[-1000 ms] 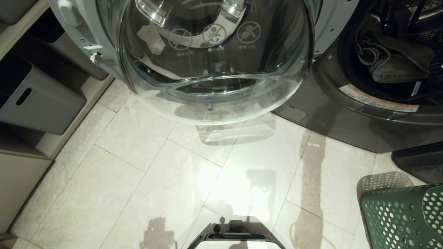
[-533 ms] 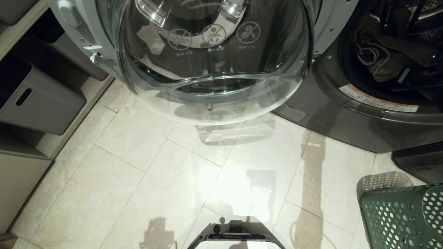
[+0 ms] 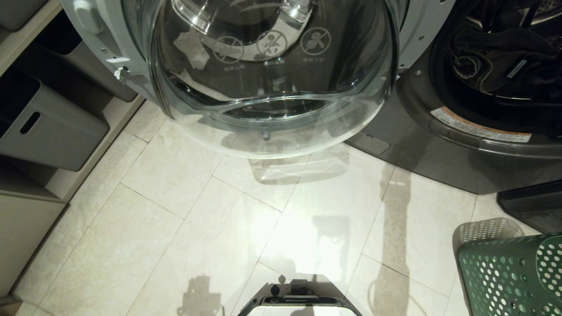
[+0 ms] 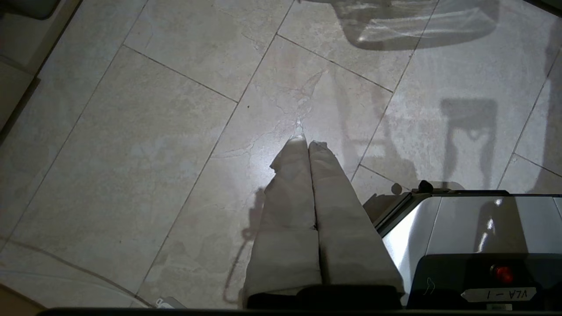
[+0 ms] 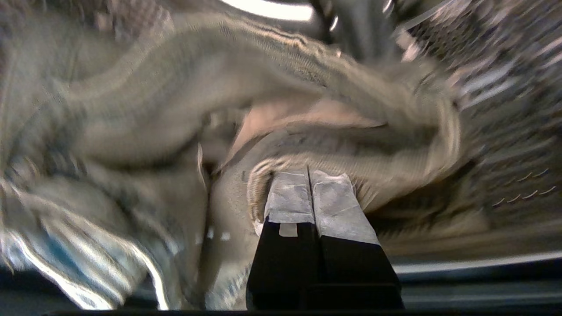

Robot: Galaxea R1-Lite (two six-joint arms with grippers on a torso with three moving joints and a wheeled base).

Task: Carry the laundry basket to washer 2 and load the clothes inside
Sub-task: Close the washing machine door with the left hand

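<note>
Loading well under way: clothes in the drum, basket parked on the floor.

Left to right: grey plastic storage bins (image 3: 48, 131) with slot handles on a pale shelf; left gripper (image 4: 307, 147), padded tips pressed together and holding nothing, hangs over glossy veined floor tiles (image 3: 175, 206). Domed clear-glass washer door (image 3: 272, 74) stands swung open. Inside the dark opening of the washer (image 3: 439, 145), grey ribbed knit clothes (image 3: 487, 66) lie crumpled against the perforated metal drum. Right gripper (image 5: 309, 180), jaws clenched and seemingly empty, sits against the fabric; judged pushing it deeper. Green perforated laundry basket (image 3: 509, 276) stands nearby; its contents are hidden, so remaining load unknown.
</note>
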